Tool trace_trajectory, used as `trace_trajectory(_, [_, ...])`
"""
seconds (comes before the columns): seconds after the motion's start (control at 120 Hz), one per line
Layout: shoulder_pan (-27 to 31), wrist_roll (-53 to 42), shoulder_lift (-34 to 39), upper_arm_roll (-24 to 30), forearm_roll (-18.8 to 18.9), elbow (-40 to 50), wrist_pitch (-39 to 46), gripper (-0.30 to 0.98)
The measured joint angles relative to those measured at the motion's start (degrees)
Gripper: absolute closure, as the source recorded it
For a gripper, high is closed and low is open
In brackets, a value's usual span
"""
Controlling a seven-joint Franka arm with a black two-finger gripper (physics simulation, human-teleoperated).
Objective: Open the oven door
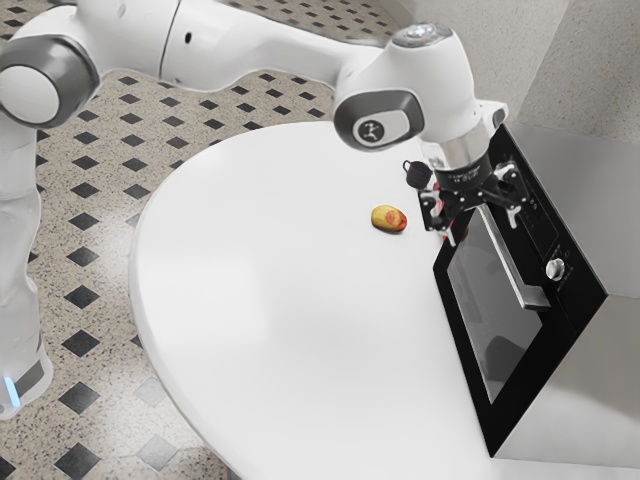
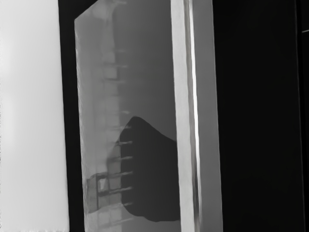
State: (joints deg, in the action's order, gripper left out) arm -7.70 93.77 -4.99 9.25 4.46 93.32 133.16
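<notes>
My gripper (image 1: 483,224) is open at the far end of the oven's handle, its two fingers spread to either side of the bar. The silver handle (image 1: 512,260) runs along the upper part of the oven door (image 1: 492,320), which is shut, with a dark glass pane in a black frame. In the wrist view the handle (image 2: 187,116) crosses in front of the glass of the oven door (image 2: 145,72), and a dark shadow lies on the pane. Whether a finger touches the bar I cannot tell.
A yellow-red fruit (image 1: 388,218) and a dark mug (image 1: 418,174) stand on the round white table (image 1: 250,300), beyond the oven's far end. Something reddish is partly hidden behind the gripper. A round knob (image 1: 555,269) sits on the oven's black panel.
</notes>
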Motion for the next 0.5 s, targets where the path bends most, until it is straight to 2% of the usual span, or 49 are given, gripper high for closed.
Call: trace_trajectory(0.5, [-0.2, -1.1, -2.0, -0.8, -2.7, 0.4, 0.1, 0.00])
